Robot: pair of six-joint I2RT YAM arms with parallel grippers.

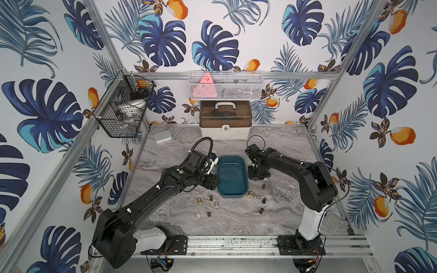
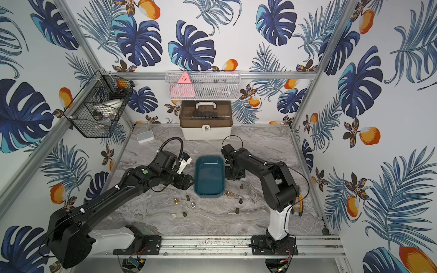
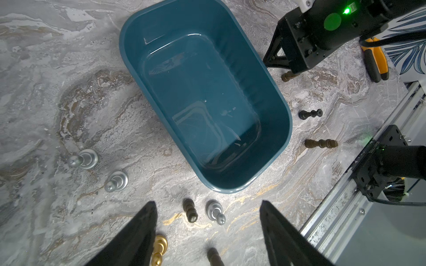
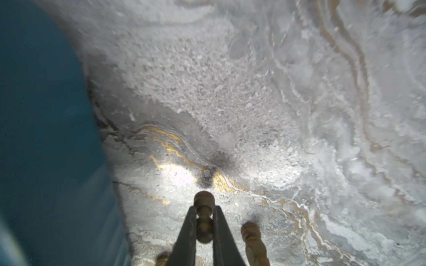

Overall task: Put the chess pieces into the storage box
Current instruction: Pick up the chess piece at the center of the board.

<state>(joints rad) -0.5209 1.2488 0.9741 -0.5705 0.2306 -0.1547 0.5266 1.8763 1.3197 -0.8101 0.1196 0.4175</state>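
The right gripper [image 4: 204, 213] is pinched on a brown chess piece [image 4: 202, 199], its long axis running along the fingers [image 4: 184, 230]; whether it's off the table [image 4: 253, 92] I can't quite tell. The storage box [image 4: 41, 115] sits just beside, to the gripper's left.

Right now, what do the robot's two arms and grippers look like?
Both arms are black with a white lowest link: left arm, right arm. Each carries a round green sticker and looping black cables. The left gripper and right gripper have tapered black fingers.
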